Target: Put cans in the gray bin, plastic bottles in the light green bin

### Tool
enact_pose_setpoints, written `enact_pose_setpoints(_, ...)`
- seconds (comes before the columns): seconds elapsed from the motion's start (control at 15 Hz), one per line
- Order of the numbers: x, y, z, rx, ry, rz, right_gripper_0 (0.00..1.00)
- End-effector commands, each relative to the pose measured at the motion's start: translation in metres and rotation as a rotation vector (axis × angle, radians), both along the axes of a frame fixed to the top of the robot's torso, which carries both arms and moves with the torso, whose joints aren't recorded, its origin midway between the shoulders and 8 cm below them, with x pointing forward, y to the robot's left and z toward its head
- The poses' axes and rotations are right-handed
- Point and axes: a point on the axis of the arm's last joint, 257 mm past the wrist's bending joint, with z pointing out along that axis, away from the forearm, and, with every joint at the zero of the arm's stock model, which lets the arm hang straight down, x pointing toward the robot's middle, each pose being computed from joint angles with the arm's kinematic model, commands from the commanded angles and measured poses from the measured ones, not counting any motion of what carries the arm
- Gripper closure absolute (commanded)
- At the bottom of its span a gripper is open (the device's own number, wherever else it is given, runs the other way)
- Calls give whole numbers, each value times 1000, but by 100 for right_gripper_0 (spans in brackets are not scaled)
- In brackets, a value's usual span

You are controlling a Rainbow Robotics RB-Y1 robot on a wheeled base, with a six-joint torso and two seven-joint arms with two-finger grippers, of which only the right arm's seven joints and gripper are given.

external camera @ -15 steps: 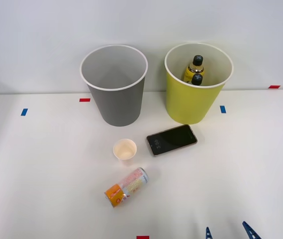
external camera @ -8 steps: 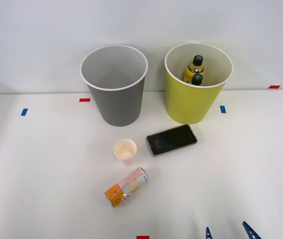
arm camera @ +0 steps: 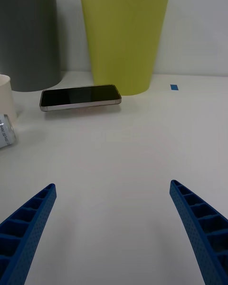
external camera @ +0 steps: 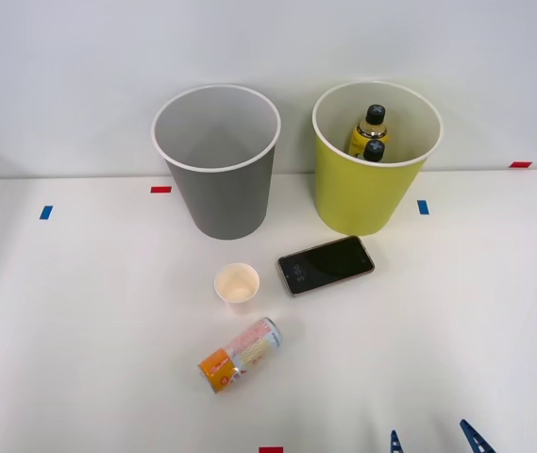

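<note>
Right gripper [external camera: 430, 442] at near table edge, blue ribbed fingers [arm camera: 24, 228] spread wide, holding nothing. Small orange-ended pink-and-white drink can [external camera: 240, 354] lies on its side on white table [external camera: 79, 340], left of gripper. Just beyond it, cream paper cup [external camera: 238, 283] upright; black smartphone [external camera: 326, 264] flat beside. Farther back, empty tall gray bin [external camera: 219, 198], then yellow-green bin [external camera: 367, 193] holding two black-capped plastic bottles [external camera: 368, 134].

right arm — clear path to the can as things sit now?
Probably yes. The right gripper is open at the table's near edge, and the can lies on its side toward the robot's left, with bare table between them. The paper cup and phone sit farther back, off that path.
</note>
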Motion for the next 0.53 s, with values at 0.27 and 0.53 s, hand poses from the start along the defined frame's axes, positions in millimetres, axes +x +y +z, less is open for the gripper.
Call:
enact_pose_setpoints(0.27, 0, 0, 0, 0, 0, 0, 18)
enact_pose_setpoints(0.53, 0, 0, 0, 0, 0, 0, 18)
